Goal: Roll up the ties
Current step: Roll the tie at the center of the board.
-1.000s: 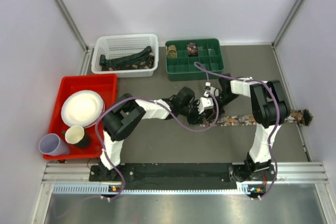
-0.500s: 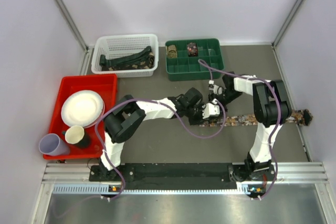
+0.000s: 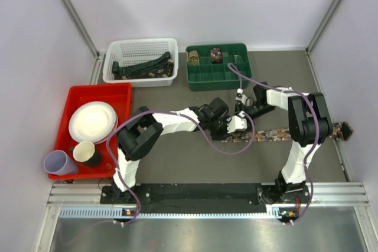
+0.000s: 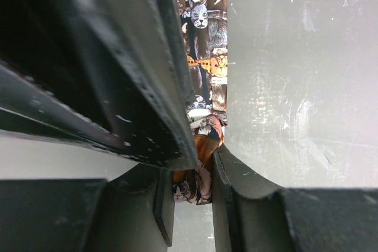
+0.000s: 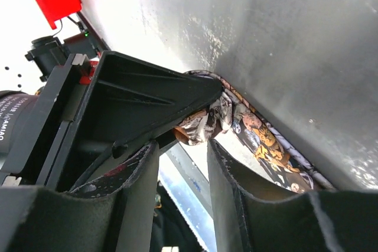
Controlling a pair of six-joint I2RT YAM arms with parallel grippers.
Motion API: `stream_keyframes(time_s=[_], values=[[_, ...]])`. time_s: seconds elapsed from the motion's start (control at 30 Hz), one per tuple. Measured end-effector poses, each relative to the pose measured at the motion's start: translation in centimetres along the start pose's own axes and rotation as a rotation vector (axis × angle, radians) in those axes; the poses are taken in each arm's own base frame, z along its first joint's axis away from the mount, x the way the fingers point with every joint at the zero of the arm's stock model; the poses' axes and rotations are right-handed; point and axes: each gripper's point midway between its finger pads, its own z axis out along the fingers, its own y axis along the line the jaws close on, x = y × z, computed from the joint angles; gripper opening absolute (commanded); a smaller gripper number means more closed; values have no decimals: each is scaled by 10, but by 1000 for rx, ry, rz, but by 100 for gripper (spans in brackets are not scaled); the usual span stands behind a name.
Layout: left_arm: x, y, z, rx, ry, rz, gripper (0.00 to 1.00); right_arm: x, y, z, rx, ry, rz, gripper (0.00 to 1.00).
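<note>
A patterned brown-red tie [image 3: 277,134] lies flat across the table, from the grippers at mid-table to the right wall. My left gripper [image 3: 235,125] is shut on the tie's folded near end, which shows pinched between the jaws in the left wrist view [image 4: 198,172]; the strip [image 4: 204,57] runs away along the table. My right gripper [image 3: 241,105] sits just behind it. In the right wrist view its jaws [image 5: 183,146] stand apart, with the tie's end [image 5: 207,123] just past the tips and the strip [image 5: 266,143] trailing right.
A white basket [image 3: 142,42] at the back left holds dark ties. A green compartment tray [image 3: 218,77] beside it holds two rolled coils [image 3: 216,55]. A red tray [image 3: 121,90] at the left carries a plate and cups. Purple cables loop around both arms.
My left gripper has shifted a little to the right along the tie. My right gripper has risen a little, staying close to the left one.
</note>
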Motion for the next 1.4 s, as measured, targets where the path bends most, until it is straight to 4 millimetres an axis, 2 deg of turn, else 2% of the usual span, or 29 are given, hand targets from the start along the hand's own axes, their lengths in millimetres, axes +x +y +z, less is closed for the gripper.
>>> stream_keyframes(time_s=[0.3, 0.37, 0.47, 0.57, 0.73, 0.77, 0.8, 0.9, 0.93, 1.03, 1.17, 1.4], values=[[3, 0, -2, 9, 6, -19, 16, 4, -1, 12, -3, 7, -16, 37], [3, 0, -2, 11, 4, -25, 17, 3, -1, 14, -6, 2, -9, 33], [3, 0, -2, 11, 5, -34, 18, 2, -1, 15, -10, -3, -7, 23], [3, 0, -2, 11, 5, -38, 21, 2, -1, 18, -6, -3, -13, 2], [4, 0, -2, 11, 5, -39, 22, 2, -4, 21, 10, -1, -20, 0], [4, 0, -2, 12, 5, -39, 24, 2, -5, 21, 12, -1, -20, 0], [4, 0, -2, 11, 5, -39, 31, 2, -5, 21, 13, -1, -19, 0], [4, 0, -2, 10, 3, -40, 42, 2, -7, 21, 26, -2, -19, 0], [4, 0, -2, 8, 2, -43, 50, 1, -10, 21, 44, -3, -21, 0], [6, -2, -4, 8, 5, -49, 60, 0, -18, 22, 90, -7, -25, 0], [10, -4, -9, 13, 2, -70, 68, -1, -24, 21, 131, -13, -25, 0], [16, -1, -17, -3, -71, -142, 75, -2, -30, 18, 185, -26, -24, 0]])
